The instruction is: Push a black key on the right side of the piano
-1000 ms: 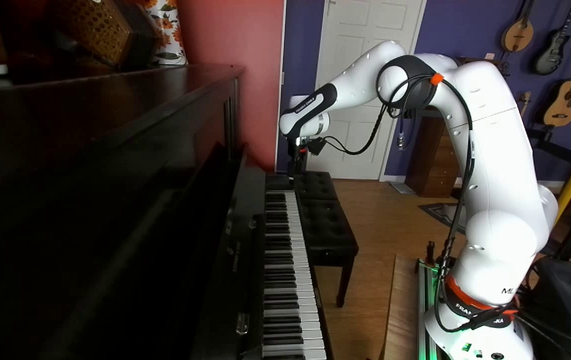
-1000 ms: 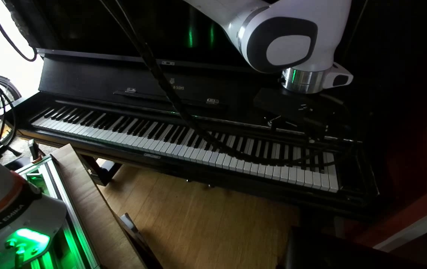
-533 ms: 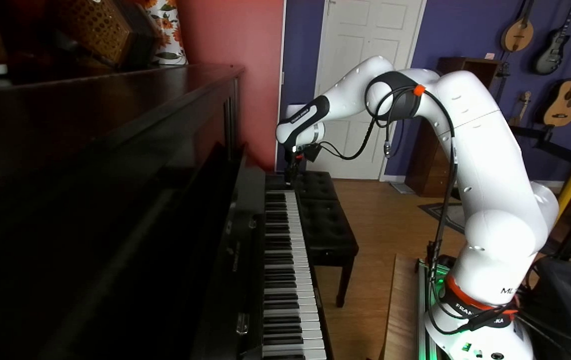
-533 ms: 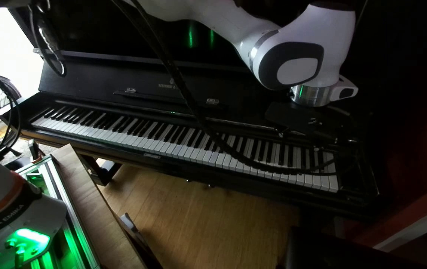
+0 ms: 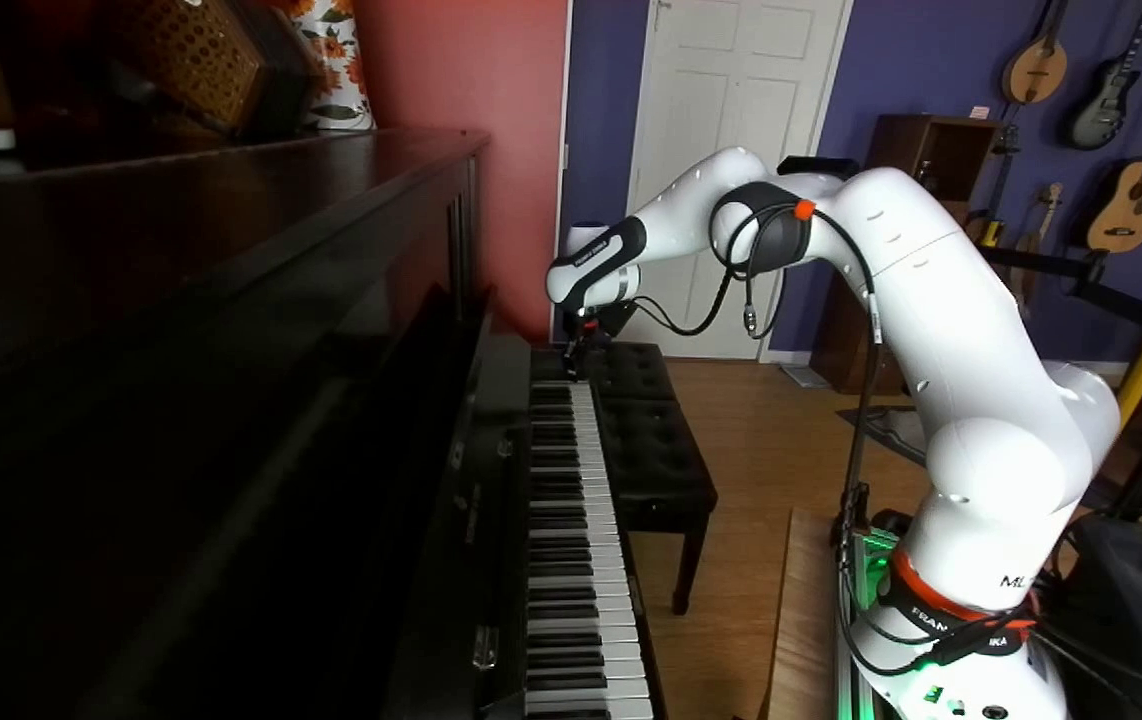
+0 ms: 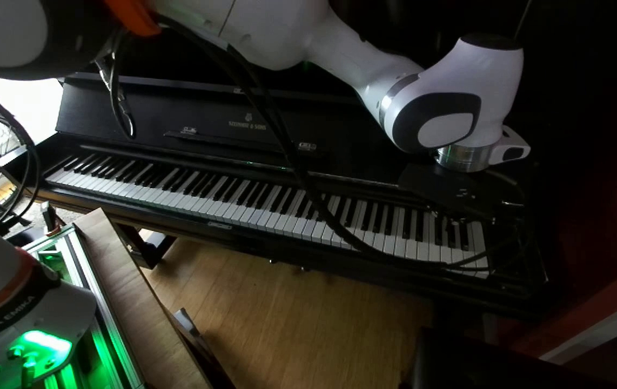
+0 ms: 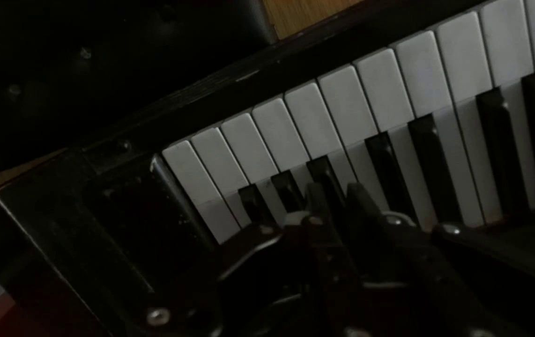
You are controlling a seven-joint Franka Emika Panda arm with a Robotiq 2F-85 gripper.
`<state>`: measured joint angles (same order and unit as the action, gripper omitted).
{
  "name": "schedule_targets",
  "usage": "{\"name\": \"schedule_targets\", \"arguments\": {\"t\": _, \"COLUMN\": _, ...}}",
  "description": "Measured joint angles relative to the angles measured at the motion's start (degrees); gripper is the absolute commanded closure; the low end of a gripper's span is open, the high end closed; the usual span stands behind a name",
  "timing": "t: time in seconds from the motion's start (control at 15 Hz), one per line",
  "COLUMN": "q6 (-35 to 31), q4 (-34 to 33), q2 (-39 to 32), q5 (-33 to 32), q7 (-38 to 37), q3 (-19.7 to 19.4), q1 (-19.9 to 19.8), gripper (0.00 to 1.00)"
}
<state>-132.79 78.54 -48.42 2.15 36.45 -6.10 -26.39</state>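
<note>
The piano (image 6: 152, 111) is a dark upright with a long row of white and black keys, seen in both exterior views. My gripper (image 7: 334, 189) is over the right end of that row, fingers pointing down at the keys. A narrow gap separates its fingertips in the wrist view, so the jaws are partly open. A black key (image 7: 323, 169) shows in line with this gap; whether the fingertips touch it, I cannot tell. Two more black keys lie to its left in that view, the outermost black key (image 7: 253, 202) closest to the end. In an exterior view the gripper (image 5: 575, 368) is small and dark.
A dark end block (image 7: 136, 234) borders the last white key. The black padded bench (image 5: 651, 440) stands close alongside the keyboard. A loose arm cable (image 6: 335, 219) hangs in front of the keys in an exterior view. The piano's tall front panel rises behind the keys.
The arm has come down, bringing my gripper lower and closer to the keys at the right end. The jaws have drawn nearer to each other. The piano and bench have stayed put.
</note>
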Motion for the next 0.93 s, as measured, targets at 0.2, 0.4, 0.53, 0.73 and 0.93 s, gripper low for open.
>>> {"name": "schedule_targets", "arguments": {"t": 0.2, "q6": -0.55, "q4": -3.30, "q2": -2.52, "q5": 0.00, "q7": -3.44, "q3": -0.06, "q1": -0.46, "gripper": 1.00}}
{"name": "schedule_targets", "arguments": {"t": 0.4, "q6": -0.55, "q4": -6.19, "q2": -4.82, "q5": -0.05, "q7": -9.27, "q3": -0.44, "q1": -0.47, "gripper": 1.00}}
{"name": "schedule_targets", "arguments": {"t": 0.53, "q6": -0.55, "q4": -7.90, "q2": -6.32, "q5": -0.07, "q7": -13.75, "q3": -0.76, "q1": -0.32, "gripper": 1.00}}
{"name": "schedule_targets", "arguments": {"t": 0.73, "q6": -0.53, "q4": -10.26, "q2": -8.35, "q5": -0.07, "q7": -19.94, "q3": -1.25, "q1": 0.00, "gripper": 1.00}}
{"name": "schedule_targets", "arguments": {"t": 0.93, "q6": -0.17, "q4": -12.63, "q2": -10.12, "q5": -0.07, "q7": -25.38, "q3": -1.31, "q1": 0.20, "gripper": 1.00}}
